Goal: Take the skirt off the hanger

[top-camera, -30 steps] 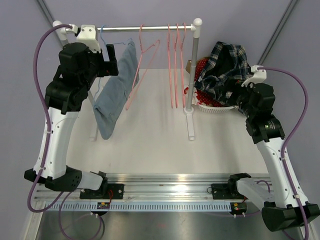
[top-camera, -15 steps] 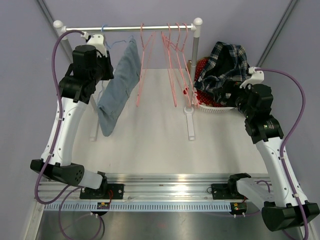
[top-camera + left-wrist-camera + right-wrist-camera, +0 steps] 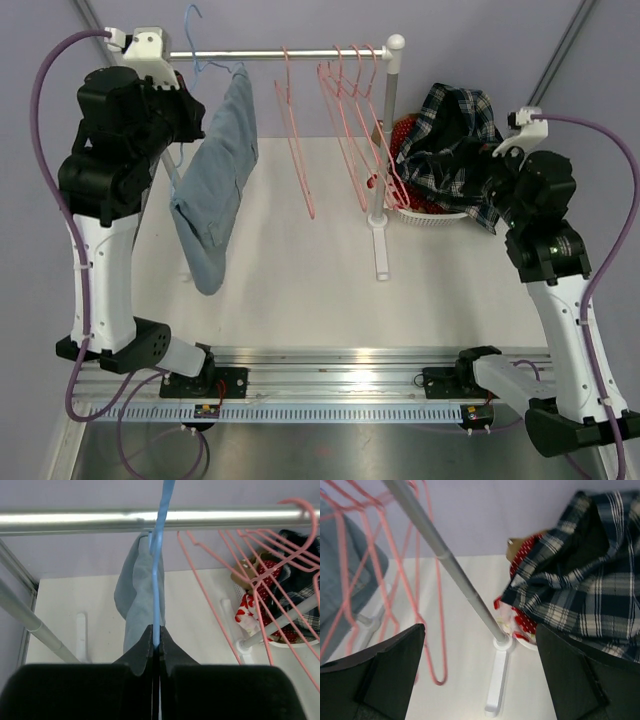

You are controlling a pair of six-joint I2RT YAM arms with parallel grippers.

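The skirt [image 3: 215, 185], a pale blue denim piece, hangs from a thin blue hanger [image 3: 193, 40] at the left end of the metal rail [image 3: 300, 54]. The hanger's hook stands above the rail in the top view. My left gripper [image 3: 156, 632] is shut on the blue hanger [image 3: 159, 555] wire just above the skirt [image 3: 137, 595]. My right gripper [image 3: 480, 625] is open with nothing in it, held in the air beside the rack's right post [image 3: 450, 570].
Several pink hangers [image 3: 340, 110] hang tilted on the rail's right half. A white basket [image 3: 430, 215] heaped with a plaid garment [image 3: 450, 130] and red fabric sits right of the post [image 3: 385, 130]. The rack's feet [image 3: 382, 250] rest on the white table.
My left gripper has shut on the blue hanger and risen, lifting hanger and skirt. The pink hangers have swung. My right arm has shifted slightly up and to the right.
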